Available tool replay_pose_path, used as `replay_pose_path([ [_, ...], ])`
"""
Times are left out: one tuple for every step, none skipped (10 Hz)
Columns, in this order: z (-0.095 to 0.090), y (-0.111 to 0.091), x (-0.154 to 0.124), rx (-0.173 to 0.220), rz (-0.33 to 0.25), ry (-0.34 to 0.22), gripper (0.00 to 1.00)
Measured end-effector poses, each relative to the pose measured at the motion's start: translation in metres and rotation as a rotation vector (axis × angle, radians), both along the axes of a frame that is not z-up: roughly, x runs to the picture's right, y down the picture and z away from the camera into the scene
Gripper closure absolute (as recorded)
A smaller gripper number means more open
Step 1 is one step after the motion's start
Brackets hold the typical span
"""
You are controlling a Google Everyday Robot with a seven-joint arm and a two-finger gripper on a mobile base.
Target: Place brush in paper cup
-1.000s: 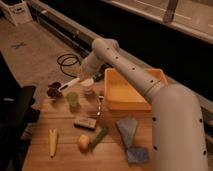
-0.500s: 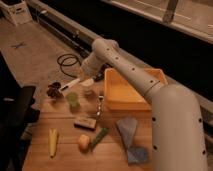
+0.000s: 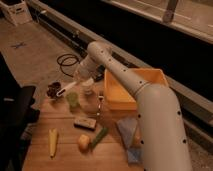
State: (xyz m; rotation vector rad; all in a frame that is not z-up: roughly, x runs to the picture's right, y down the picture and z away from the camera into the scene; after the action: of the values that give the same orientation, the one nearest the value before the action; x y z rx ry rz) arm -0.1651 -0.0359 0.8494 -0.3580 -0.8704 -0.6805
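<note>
The brush is a long slim stick with a pale whitish handle, lying tilted above the far left part of the wooden table, its lower end pointing toward eight o'clock and its upper end running up toward two o'clock into the gripper. Its lower tip sits just beside a small dark bowl at nine o'clock from it; the head of the brush cannot be made out. The gripper is at the far left end of the table, above the cups, and it appears to clasp the upper end of the handle. Directly at five o'clock from the brush stands a green cup, and at three o'clock from it a pale paper cup, both upright and near each other. A metal fork lies on the wood just right of the cups. At three o'clock beyond that sits a yellow bin. Nearer the front lie a small block, a green stick-shaped thing, a round yellowish fruit, a yellow banana-like piece and a blue-grey cloth.
</note>
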Motion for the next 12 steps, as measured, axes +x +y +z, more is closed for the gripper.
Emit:
replay_pose_path([
  [0.004,0.004,-0.005,-0.011,-0.01,-0.006,1.0],
  [0.01,0.011,-0.006,-0.03,-0.02,-0.007,1.0],
  [0.018,0.018,-0.006,-0.052,-0.023,-0.005,1.0],
  [0.022,0.022,-0.006,-0.062,-0.025,-0.003,1.0],
  [0.027,0.025,-0.008,-0.069,-0.032,0.002,1.0],
  [0.031,0.026,-0.005,-0.074,-0.032,0.013,1.0],
  [0.033,0.025,-0.002,-0.074,-0.027,0.021,1.0],
  [0.034,0.024,0.0,-0.075,-0.023,0.027,1.0],
  [0.037,0.024,0.001,-0.077,-0.022,0.034,1.0],
  [0.038,0.025,0.001,-0.081,-0.02,0.042,1.0],
  [0.039,0.026,0.001,-0.083,-0.017,0.048,0.97],
  [0.041,0.025,0.002,-0.085,-0.012,0.057,0.89],
])
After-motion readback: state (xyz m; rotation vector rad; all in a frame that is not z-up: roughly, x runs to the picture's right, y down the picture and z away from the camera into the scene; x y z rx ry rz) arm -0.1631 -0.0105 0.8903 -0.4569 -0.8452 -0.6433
